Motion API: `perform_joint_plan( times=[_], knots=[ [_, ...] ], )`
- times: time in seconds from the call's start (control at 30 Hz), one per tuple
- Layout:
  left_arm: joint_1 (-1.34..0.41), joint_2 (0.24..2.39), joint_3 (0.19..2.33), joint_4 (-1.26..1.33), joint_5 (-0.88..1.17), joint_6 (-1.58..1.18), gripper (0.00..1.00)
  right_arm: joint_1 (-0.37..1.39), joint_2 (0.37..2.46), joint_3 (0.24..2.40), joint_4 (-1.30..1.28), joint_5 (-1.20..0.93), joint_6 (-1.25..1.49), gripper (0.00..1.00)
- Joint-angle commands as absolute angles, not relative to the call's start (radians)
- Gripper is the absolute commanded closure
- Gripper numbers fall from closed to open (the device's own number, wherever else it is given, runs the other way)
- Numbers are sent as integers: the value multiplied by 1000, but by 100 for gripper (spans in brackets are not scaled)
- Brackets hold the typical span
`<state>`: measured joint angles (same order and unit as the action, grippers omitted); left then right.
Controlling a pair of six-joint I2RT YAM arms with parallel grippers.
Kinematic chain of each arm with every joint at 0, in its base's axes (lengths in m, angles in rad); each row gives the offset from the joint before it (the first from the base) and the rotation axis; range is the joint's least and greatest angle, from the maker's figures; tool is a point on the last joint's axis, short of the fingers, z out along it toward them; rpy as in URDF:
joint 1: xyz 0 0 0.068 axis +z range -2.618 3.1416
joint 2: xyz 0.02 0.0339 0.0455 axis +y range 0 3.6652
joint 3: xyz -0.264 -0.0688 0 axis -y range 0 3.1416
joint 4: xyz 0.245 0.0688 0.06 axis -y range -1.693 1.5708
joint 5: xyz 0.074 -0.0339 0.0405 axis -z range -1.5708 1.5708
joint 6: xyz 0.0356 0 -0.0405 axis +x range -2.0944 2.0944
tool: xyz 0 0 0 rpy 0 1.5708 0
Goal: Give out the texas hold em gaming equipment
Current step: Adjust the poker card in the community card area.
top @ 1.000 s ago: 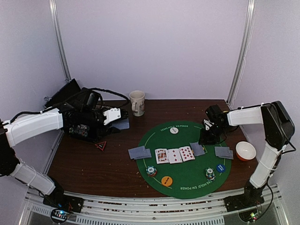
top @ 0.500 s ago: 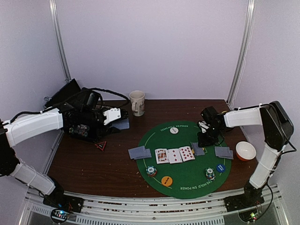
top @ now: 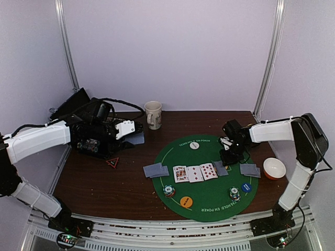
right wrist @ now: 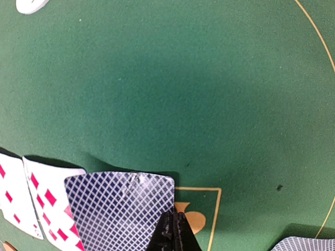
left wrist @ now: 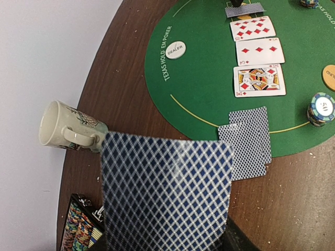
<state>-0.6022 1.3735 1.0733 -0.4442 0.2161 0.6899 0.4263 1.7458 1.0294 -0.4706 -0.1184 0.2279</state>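
Pale lilac walls enclose a dark brown table (top: pixel 131 172) carrying a round green felt mat (top: pixel 209 209).

Right pincer (top: pixel 229 157): closed, its tips meeting on the near edge of a face-down card (right wrist: pixel 120 209), which I judge it is pinching. This card overlaps the end of the three face-up cards (top: pixel 194 173), which run away from the pincer toward the left arm.

Left pincer (top: pixel 131 129): well clear of the mat, holding a blue-backed deck of cards above the table. Its jaws are hidden behind the deck.

Laid out:
- left card pair (top: pixel 155 170), far from the right pincer
- right card pair (top: pixel 250 170), just beside it
- two chip stacks (top: pixel 168 191)
- the orange button (top: pixel 186 201), blue button (top: pixel 246 187) and dealer button (top: pixel 194 146)

Assessment: mostly dealt. Two board cards appear outstanding.
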Motion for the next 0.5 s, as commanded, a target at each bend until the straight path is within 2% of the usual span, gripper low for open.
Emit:
perform_joint_plan(
  times=[0.0,0.23,0.47],
  knots=[
    [-603,1368,1071,-409,220,696,49,437,1706,1021,-540,-114,208,98],
    [-603,1369,1071,-408,221,696,50,438,1696,1036,-546,-79,213,94],
    [-604,1364,1071,-408,220,697,50,456,1647,1137,-582,-20,237,74]
  ],
)
